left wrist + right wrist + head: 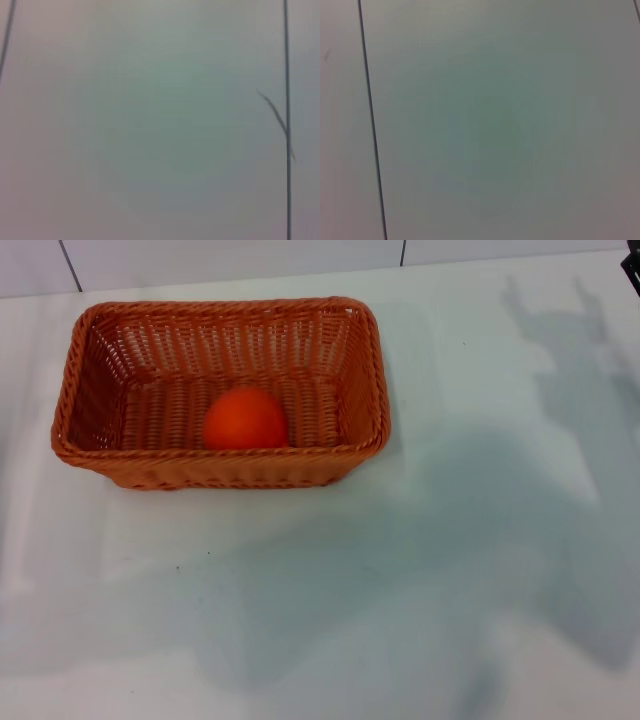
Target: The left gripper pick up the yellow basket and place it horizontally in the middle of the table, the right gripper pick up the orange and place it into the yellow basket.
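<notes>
The orange-brown basket (222,390) lies lengthwise across the white table (420,570), left of centre in the head view. The orange (245,420) rests inside it, near the front wall. A small black part of my right gripper (633,270) shows at the top right edge of the head view, far from the basket, and its shadow falls on the table below it. My left gripper is out of view. Neither wrist view shows the basket, the orange or any fingers.
Pale wall panels with dark seams (70,265) run behind the table's far edge. Both wrist views show only a plain pale surface crossed by thin dark lines (287,120) (372,130). Broad shadows lie over the table's front and right.
</notes>
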Controlling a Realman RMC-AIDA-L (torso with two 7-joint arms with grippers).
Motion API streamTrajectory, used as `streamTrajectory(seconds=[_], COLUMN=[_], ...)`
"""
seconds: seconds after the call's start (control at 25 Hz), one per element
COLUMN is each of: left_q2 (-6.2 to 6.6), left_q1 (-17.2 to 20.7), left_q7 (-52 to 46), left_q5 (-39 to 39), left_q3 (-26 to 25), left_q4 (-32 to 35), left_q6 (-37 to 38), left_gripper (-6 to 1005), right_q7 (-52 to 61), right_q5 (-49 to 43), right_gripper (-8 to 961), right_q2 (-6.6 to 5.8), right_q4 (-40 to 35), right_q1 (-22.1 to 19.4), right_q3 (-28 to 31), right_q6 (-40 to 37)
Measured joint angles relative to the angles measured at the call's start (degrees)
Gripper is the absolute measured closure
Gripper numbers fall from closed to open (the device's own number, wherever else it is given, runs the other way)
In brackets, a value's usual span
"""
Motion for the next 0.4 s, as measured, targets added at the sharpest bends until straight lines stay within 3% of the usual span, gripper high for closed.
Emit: streamTrajectory(seconds=[0.4], left_q2=[-0.03], left_q1=[0.0], left_q7=[0.1], left_q5=[-0.9], left_q3=[0.5], left_q4=[-4.7], left_q6=[1.5], left_gripper=[111], right_q7=[0.0], right_q5=[0.2], right_gripper=[3], right_q2=[0.24], right_q4=[0.2], right_q1=[-0.2], right_q3=[0.1], right_q6=[0.0])
